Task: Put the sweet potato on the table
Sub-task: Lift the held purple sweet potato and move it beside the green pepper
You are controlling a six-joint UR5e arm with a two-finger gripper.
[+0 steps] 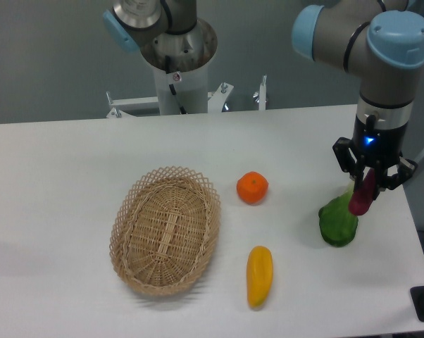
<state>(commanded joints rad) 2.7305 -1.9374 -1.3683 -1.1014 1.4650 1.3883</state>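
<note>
One thing worries me from where I stand: the sweet potato (360, 197) is hanging right over the green leafy vegetable (338, 224), not over bare tabletop (71, 162). The hand (370, 184) has its fingers pinched on the purple tuber near its upper end, so most of it dangles at a slant below the fingers, its lower tip well above the green one. From this angle I cannot tell how big the gap is between them.

If the fingers let go here, I would expect the tuber to land on the greens and roll, and the right edge of the tabletop is close by. With a grip so near one end, it may also swing or slip as the arm moves. Shifting toward open surface first seems safer. The orange fruit (252, 187), yellow vegetable (259, 275) and wicker basket (165, 229) sit well apart to the left, out of harm's way.
</note>
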